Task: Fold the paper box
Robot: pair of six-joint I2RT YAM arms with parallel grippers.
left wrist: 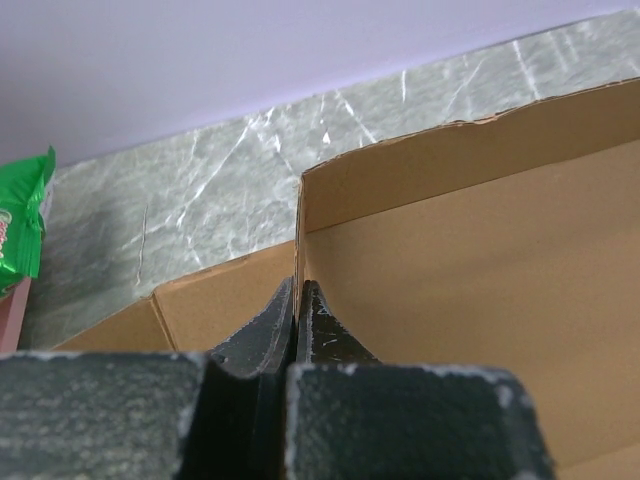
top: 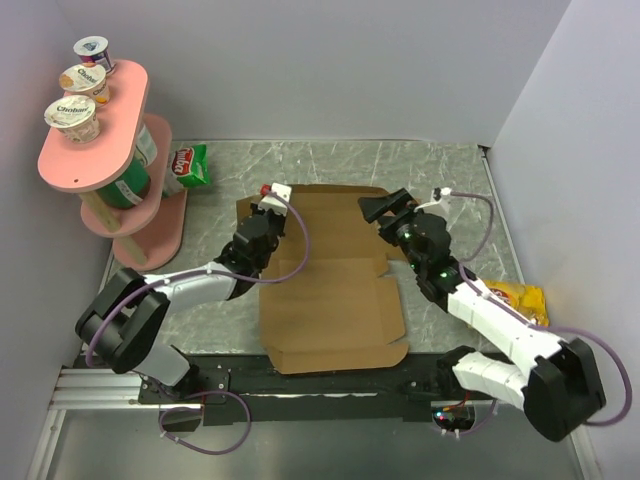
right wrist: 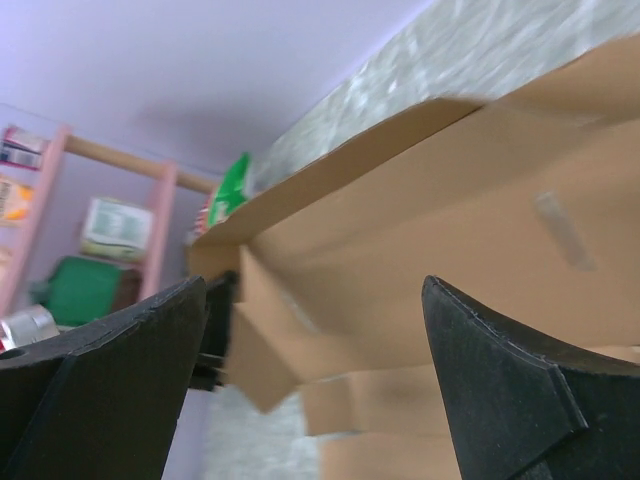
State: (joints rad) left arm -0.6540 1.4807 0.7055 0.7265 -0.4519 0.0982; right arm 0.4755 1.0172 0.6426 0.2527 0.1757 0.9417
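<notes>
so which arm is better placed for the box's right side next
Right: the right end effector is open and free at the paper box's far right corner, while the left end effector is shut on its left wall.

- The paper box (top: 325,285) lies open on the grey marbled table (top: 450,170), between the two arms.
- The left gripper (top: 268,208) is at the box's far-left corner, and the right gripper (top: 383,210) is at its far-right edge.
- A pink shelf (top: 105,155) at far left bears three yogurt cups (top: 85,80).
- A green bag (top: 190,165) lies beside the shelf.
- A yellow packet (top: 522,298) lies by the right arm.
</notes>
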